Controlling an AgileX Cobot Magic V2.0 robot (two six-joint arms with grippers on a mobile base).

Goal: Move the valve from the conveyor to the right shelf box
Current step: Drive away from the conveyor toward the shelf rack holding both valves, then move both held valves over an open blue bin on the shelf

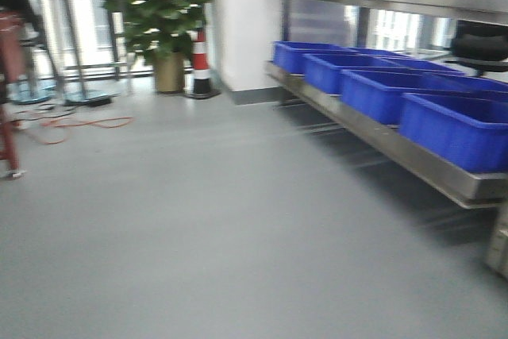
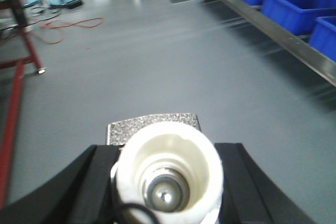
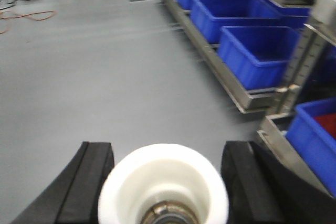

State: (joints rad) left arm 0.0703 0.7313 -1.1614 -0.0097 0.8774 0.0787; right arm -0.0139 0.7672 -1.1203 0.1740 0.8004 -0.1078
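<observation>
Left pincer (image 2: 168, 153) clamped tight on the valve (image 2: 167, 177), white base facing the camera, over bare floor (image 2: 157, 66); right pincer (image 3: 166, 149) looks closed on a second valve (image 3: 164, 182) too, though it's blurry; blue boxes (image 1: 456, 129) line the shelf (image 1: 397, 152) on the right

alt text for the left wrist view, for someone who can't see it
A white, cup-like valve with a shiny metal core sits gripped in the black left claw, seen end-on. Beyond lie grey floor and blue bins on a steel shelf.
</observation>
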